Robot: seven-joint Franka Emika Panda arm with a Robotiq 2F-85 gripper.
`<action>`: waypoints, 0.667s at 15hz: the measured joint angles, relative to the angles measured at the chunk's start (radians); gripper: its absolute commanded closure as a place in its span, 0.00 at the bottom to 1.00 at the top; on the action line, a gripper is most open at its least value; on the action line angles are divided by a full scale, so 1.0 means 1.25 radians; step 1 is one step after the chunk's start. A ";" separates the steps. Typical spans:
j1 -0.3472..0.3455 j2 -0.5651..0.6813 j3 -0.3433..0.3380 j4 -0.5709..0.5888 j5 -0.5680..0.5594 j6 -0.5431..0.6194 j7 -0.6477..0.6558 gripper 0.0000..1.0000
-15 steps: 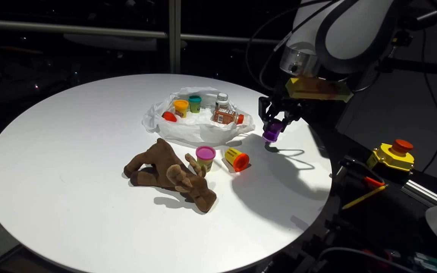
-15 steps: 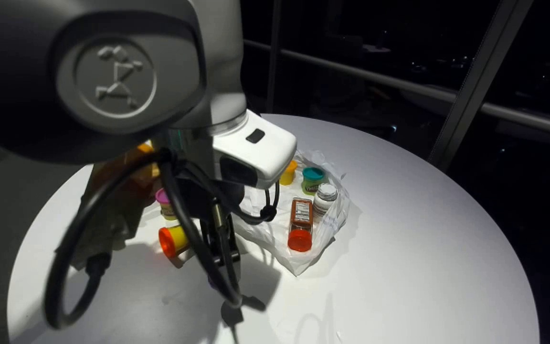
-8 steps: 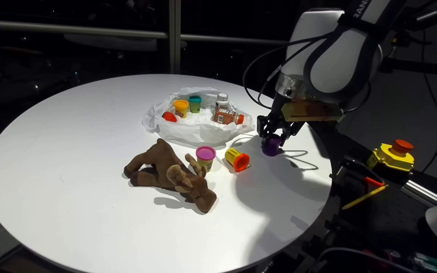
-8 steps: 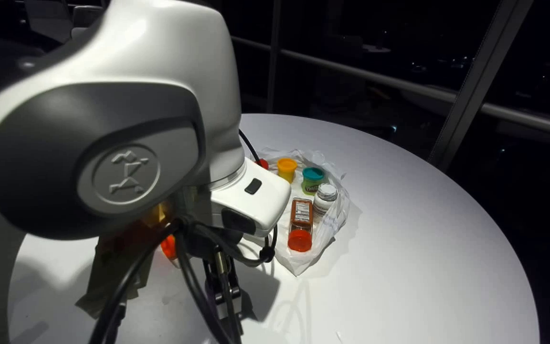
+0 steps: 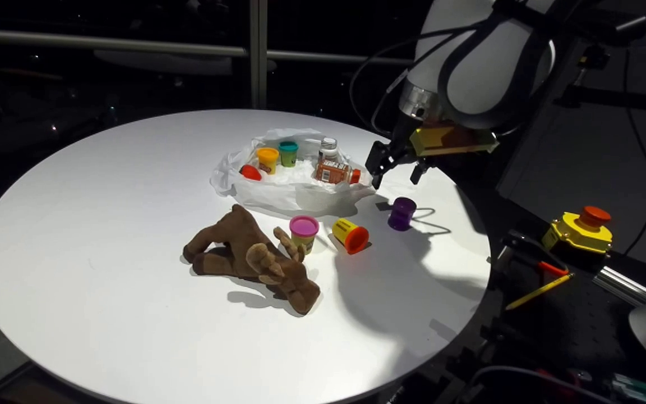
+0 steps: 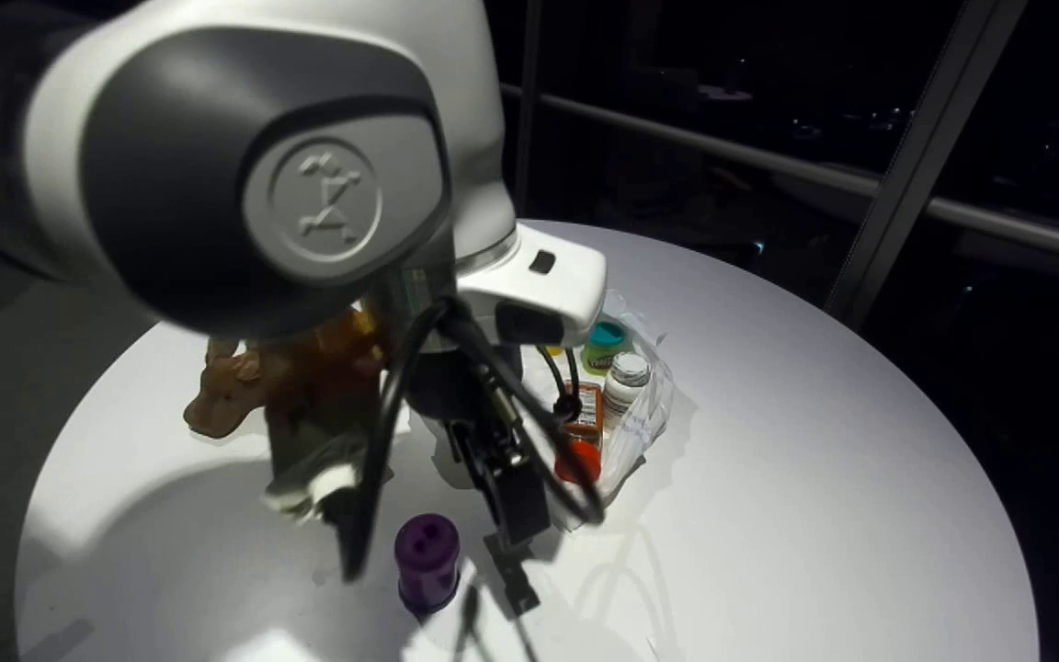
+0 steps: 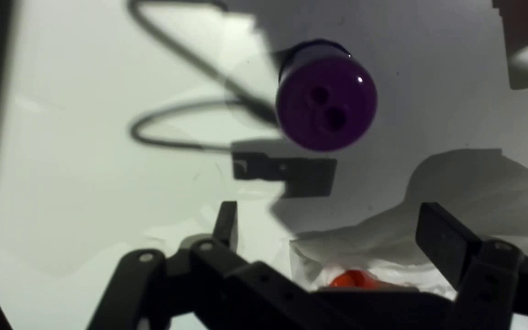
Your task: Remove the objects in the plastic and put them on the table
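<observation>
With 12 at the far edge, the gripper (image 5: 396, 178) hangs over the white table (image 5: 98, 264) toward 2 o'clock, jaws spread wide, nothing between them! Below, at its 6 o'clock, the purple piece (image 5: 402, 213) stands upright on the table, apart from the jaws, 2 holes facing up in the wrist view. That placement looks done; the step in hand reads as the changeover between pieces.

Out on the table, 4 things: the purple piece, the brown plush (image 5: 244, 247) lying near the middle, the pink-lidded tub (image 5: 304, 227) close by it at 2 o'clock, touching or not hard to call, and the yellow tub (image 5: 346, 233) on its side around 3 o'clock. But the plastic bag (image 5: 295, 196), up at 1 o'clock, shows 5 to go: red piece (image 5: 250, 173), orange-yellow tub (image 5: 267, 161), green tub (image 5: 288, 155), white-capped bottle (image 5: 328, 150), brown bottle (image 5: 333, 173).

Next up, most likely, that brown bottle, the nearest, at 9 o'clock from the gripper. It calls for a shift over, jaws lined across its body, a firm squeeze and a straight lift; come in too low and those thin folds could snag.
</observation>
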 measured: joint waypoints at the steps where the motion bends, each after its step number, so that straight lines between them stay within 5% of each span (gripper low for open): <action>1: -0.001 -0.008 0.000 0.031 -0.009 -0.042 -0.017 0.00; 5: -0.051 0.007 0.049 0.208 -0.053 -0.227 -0.059 0.00; 10: -0.197 0.123 0.210 0.449 0.080 -0.403 -0.094 0.00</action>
